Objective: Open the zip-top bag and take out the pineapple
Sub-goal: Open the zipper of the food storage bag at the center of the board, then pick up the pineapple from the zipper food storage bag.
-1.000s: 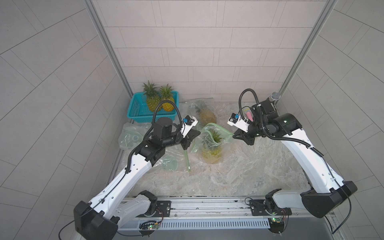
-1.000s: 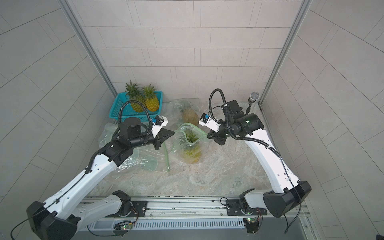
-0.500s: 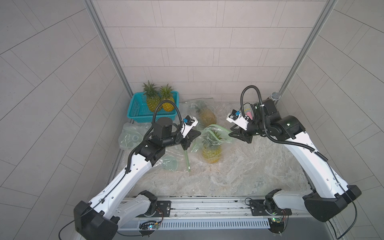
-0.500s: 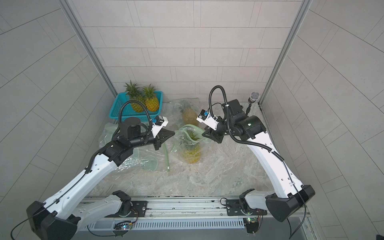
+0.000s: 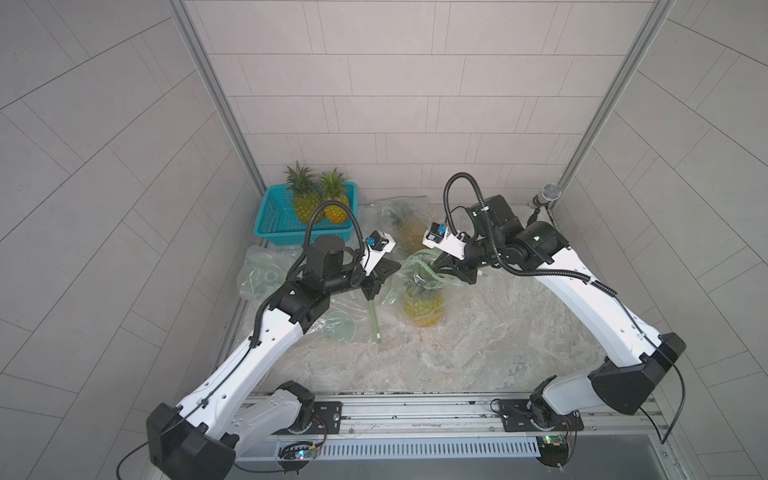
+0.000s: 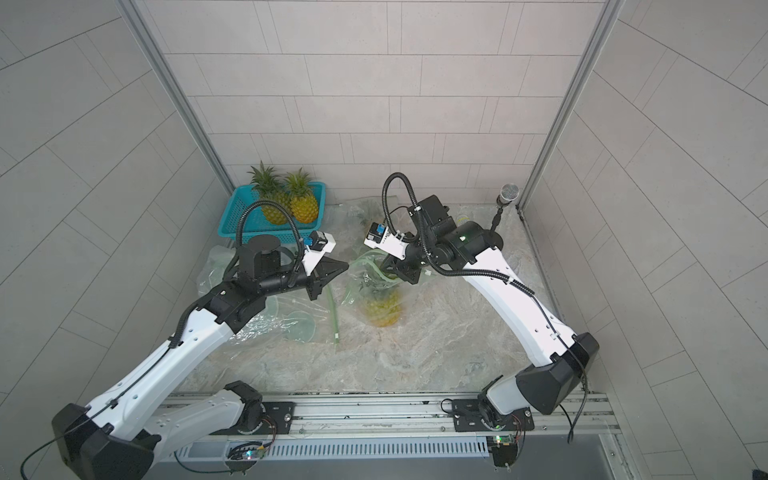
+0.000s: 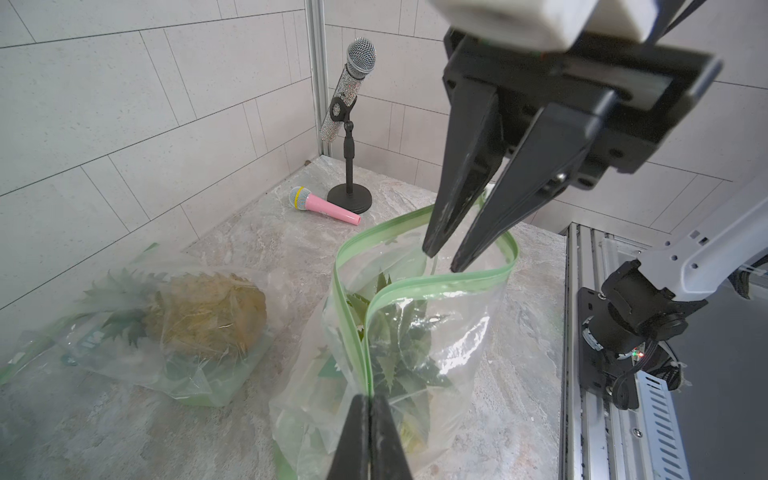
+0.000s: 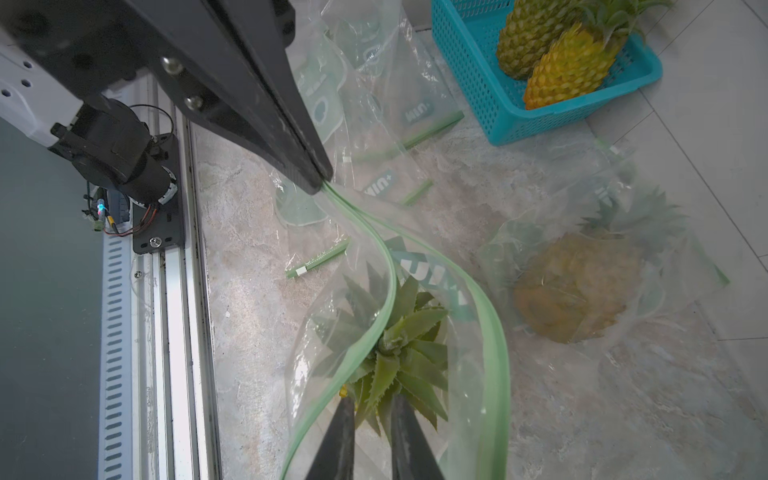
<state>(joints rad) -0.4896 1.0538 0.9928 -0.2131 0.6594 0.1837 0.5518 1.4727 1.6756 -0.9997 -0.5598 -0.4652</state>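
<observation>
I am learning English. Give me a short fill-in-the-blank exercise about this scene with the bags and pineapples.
1. The left gripper pinches the zip-top bag's ___ zip strip.
2. The teal basket holds ___ pineapples.
3. A ___ microphone lies beside the microphone stand.
Missing words: green; two; pink.

We are looking at a robot test cell in a lab: grey tile-look wall panels (image 5: 374,104) box in a small marbled tabletop (image 5: 457,357), joined by aluminium posts (image 5: 216,104) at the upper corners. Along the lower edge of both top views, the left arm (image 5: 266,332) and right arm (image 5: 590,307) bolt onto a metal rail (image 5: 415,409) with exposed wiring and a lit circuit board (image 5: 550,441).
</observation>
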